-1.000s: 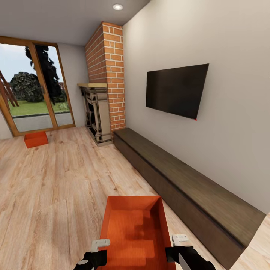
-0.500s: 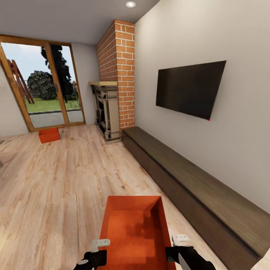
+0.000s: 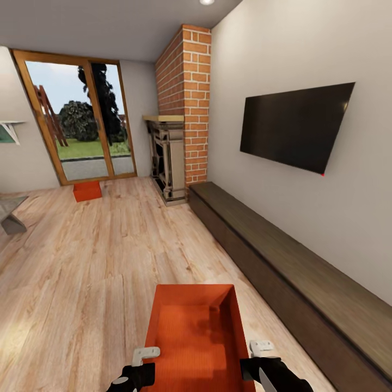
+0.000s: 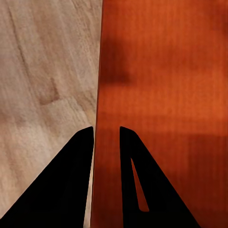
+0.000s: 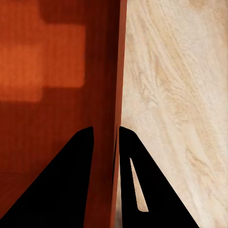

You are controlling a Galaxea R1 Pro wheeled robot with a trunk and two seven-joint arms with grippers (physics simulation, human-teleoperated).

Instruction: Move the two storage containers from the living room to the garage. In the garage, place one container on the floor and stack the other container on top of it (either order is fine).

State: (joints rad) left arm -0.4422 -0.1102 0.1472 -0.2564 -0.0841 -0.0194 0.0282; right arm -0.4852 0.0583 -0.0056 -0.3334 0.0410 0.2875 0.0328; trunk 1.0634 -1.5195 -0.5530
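Orange-red container (image 3: 195, 337) clamped at both walls by left gripper (image 4: 106, 135) and right gripper (image 5: 105, 134) — uneven grip could tilt it; second container (image 3: 87, 191) at eleven o'clock.

Both arms entered at the bottom edge of the head view, forearms dark, wrists level. The left pincer (image 3: 142, 356) sat lower left of centre, the right pincer (image 3: 260, 347) lower right. Each pincer's fingers were clamped on a side wall of the near storage container (image 3: 196, 332).

One container (image 3: 193, 332) lies near; the other (image 3: 87, 191) far left by the glass door (image 3: 81, 128).
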